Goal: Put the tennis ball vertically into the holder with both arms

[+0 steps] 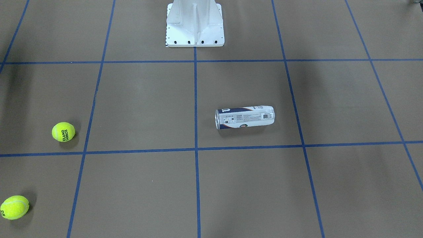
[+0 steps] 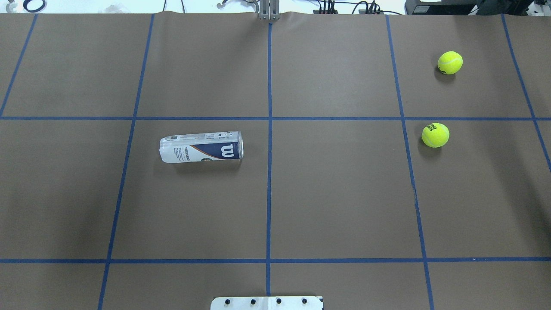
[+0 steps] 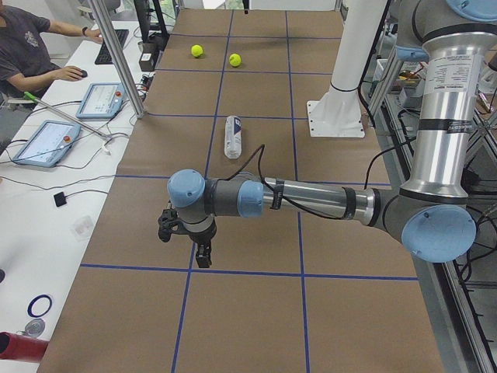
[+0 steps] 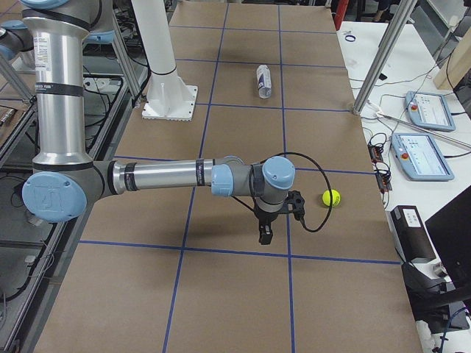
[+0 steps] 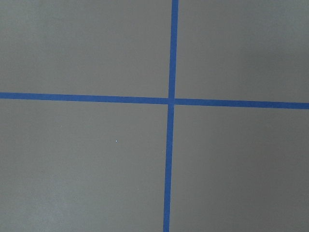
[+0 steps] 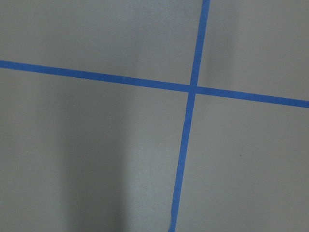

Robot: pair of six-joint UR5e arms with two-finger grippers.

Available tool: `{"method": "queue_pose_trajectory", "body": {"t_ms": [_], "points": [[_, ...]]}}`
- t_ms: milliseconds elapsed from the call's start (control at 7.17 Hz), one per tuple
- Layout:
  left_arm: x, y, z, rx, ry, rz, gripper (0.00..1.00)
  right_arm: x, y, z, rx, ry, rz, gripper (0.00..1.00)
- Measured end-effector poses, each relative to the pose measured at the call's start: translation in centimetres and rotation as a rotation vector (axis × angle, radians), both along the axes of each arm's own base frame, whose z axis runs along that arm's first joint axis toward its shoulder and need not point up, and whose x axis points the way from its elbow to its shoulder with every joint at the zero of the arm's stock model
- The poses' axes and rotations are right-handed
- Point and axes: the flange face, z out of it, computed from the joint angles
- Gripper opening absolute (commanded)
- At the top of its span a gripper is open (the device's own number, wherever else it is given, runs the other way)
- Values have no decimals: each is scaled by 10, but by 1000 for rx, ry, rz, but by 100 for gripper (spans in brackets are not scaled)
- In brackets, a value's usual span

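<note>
The holder (image 1: 245,117) lies on its side on the brown table, its silver rim towards the table's middle; it also shows in the overhead view (image 2: 201,147). Two yellow tennis balls (image 2: 435,134) (image 2: 450,62) lie on the robot's right side, far from the tube, and also show in the front-facing view (image 1: 63,131) (image 1: 14,207). My left gripper (image 3: 203,255) hangs over the table's left end, far from the tube (image 3: 233,136). My right gripper (image 4: 264,235) hangs over the right end near one ball (image 4: 331,198). I cannot tell whether either is open. Both wrist views show only table and blue tape.
The white metal base (image 1: 195,29) stands at the robot's edge of the table. Blue tape lines grid the brown surface. A side bench with tablets (image 3: 99,99) and metal posts (image 3: 116,54) runs along the far edge, where a person (image 3: 23,47) sits.
</note>
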Motion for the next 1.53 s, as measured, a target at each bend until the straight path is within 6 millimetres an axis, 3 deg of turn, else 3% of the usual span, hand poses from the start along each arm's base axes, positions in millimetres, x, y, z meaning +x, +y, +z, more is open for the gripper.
{"method": "queue_pose_trajectory", "body": {"t_ms": [558,977,1256,1395,1535], "points": [[5,9,-8,7,45,-1,100,0,-1,-4,10,-3,0,99],[15,-4,-36,143,87,20,98,-1,-3,-5,11,-7,0,99],[59,-17,-86,367,113,109,98,-1,0,-1,-2,-14,-1,99],[99,-31,-126,464,146,165,98,-2,0,1,-7,-15,-1,99],[151,-40,-175,543,193,218,97,-2,0,1,-8,-16,-1,99]]}}
